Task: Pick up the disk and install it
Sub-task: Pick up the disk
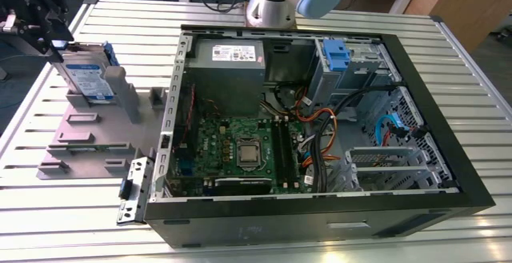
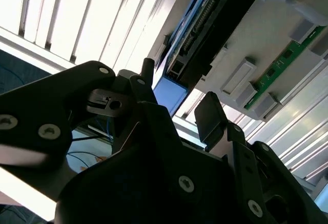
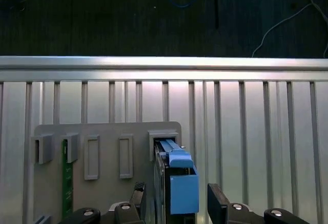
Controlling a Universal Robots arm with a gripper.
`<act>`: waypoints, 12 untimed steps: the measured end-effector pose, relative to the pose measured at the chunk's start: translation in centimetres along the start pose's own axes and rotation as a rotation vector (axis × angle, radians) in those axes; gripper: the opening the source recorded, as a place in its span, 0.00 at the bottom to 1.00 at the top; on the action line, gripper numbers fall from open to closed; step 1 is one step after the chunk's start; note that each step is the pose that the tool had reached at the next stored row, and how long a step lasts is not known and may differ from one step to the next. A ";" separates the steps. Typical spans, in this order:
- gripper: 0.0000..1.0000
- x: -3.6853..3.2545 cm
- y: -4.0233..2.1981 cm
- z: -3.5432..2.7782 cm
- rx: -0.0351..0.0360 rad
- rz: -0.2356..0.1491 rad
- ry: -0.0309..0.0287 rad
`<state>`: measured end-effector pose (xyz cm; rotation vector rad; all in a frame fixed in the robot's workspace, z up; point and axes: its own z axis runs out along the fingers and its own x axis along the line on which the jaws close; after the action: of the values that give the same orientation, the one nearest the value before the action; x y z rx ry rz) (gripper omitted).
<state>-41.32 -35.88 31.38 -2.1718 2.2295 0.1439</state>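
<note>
The disk (image 1: 86, 78) is standing on edge in a slot of the grey plastic stand (image 1: 80, 137), at the far end of the stand on the exterior view's left. Its labelled face is turning toward the near side. Its long axis appears to be running up from the stand, with a thin blue-railed edge on top.

The stand is lying on the slatted table (image 1: 120, 11), between the table's left edge and the left wall of the open computer case (image 1: 320, 215). Bare slats are running on past the far side of the stand. An upright post (image 1: 120, 92) is rising just beside the disk on the exterior view's right (the tightest spot near it).

The gripper (image 1: 56, 35) is hanging at the disk's top left corner. In the first wrist view its claw (image 3: 177, 190) is spread, with one of the fingers (image 3: 218, 201) on each side of the disk (image 3: 174, 178). A slim gap is showing between the blue rail and that finger, so nothing is being pinched. In the second wrist view the gripper (image 2: 179, 88) is straddling the blue end of the disk (image 2: 205, 24) in the same way.

Inside the case, a blue drive carrier (image 1: 336, 53) is sitting in the far right bay, and the grey power-supply box (image 1: 228, 62) is lying against the far wall.
</note>
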 end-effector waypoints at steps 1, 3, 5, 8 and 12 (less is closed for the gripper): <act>0.59 0.01 0.00 0.07 -0.0001 0.000 0.0000; 0.59 0.02 0.01 0.23 -0.0001 0.000 0.0000; 0.59 0.03 0.01 0.36 -0.0001 0.000 0.0000; 0.59 0.05 0.03 0.57 0.0000 0.000 0.0000; 0.59 0.07 0.04 0.86 0.0000 0.000 -0.0001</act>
<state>-41.40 -35.88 30.52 -2.1717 2.2295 0.1441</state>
